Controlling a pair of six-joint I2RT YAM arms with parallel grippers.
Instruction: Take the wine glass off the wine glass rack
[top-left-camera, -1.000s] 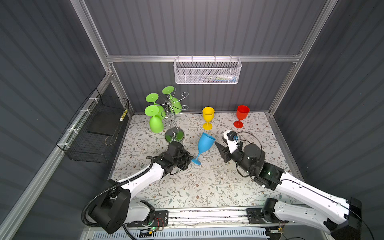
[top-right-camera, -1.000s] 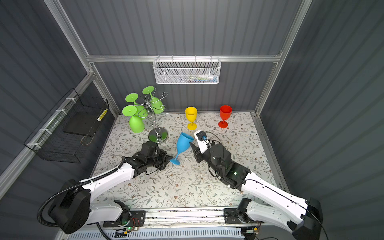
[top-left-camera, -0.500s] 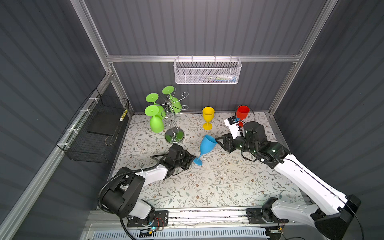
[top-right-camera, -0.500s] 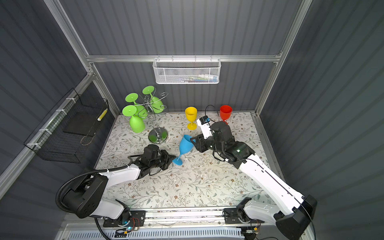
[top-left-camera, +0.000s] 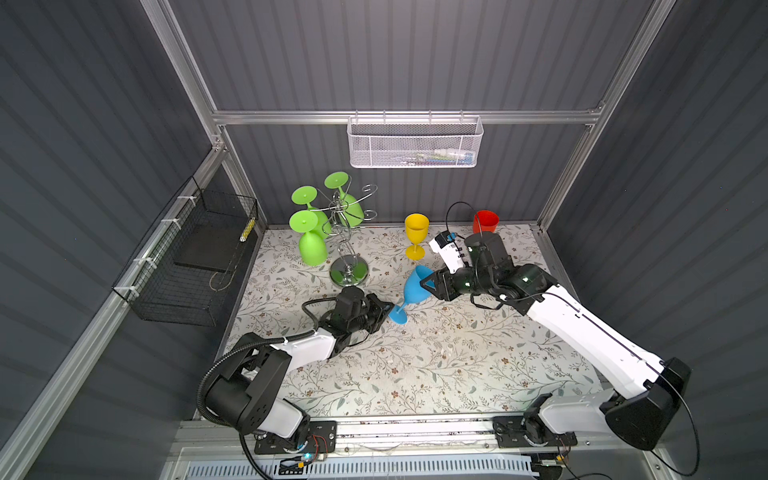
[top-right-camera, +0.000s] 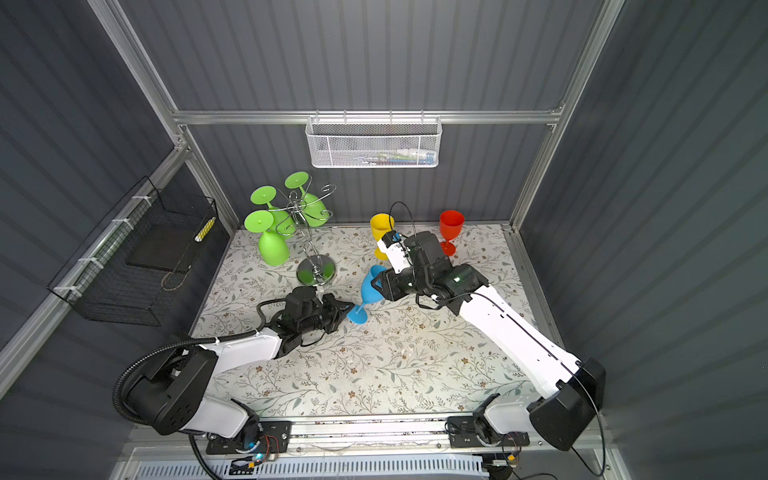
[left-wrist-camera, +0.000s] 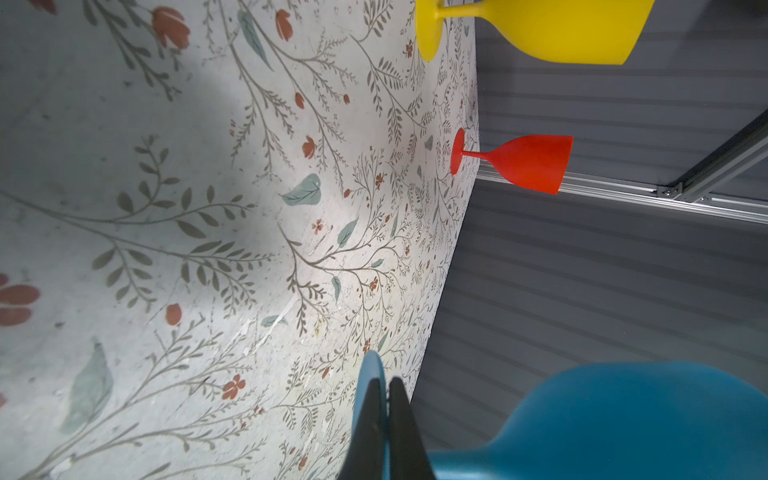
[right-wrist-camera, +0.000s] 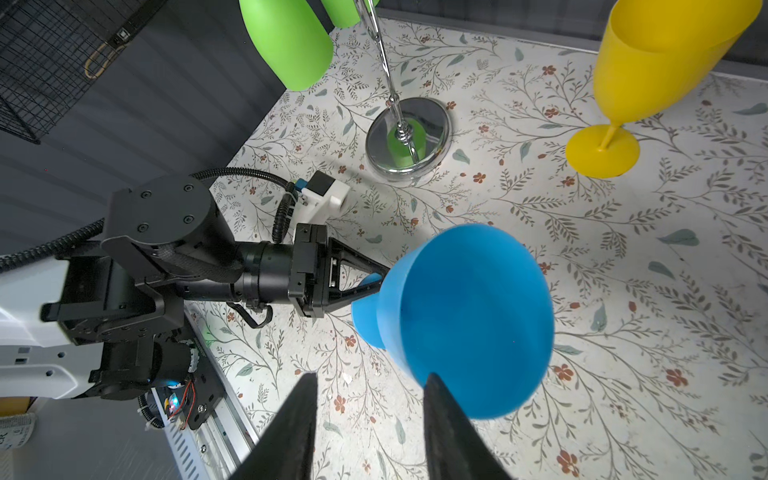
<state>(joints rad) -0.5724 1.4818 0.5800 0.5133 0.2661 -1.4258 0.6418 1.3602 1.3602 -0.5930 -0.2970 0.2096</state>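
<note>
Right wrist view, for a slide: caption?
Left gripper pinches the blue glass by its foot; open right gripper at its bowl.

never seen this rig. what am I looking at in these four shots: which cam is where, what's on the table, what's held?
Two robot arms with two-finger grippers work over a floral table. Both top views come from one overhead stereo camera. The other two pictures come from a camera on each arm's wrist.

On the table stands a chrome wine glass rack with three green glasses hanging upside down. A yellow glass and a red glass stand upright. A white mesh basket and a black wire basket hang on the walls.

The left gripper is shut on the foot of a tilted blue wine glass. The right gripper is open by that glass's bowl; I cannot tell whether it touches.
</note>
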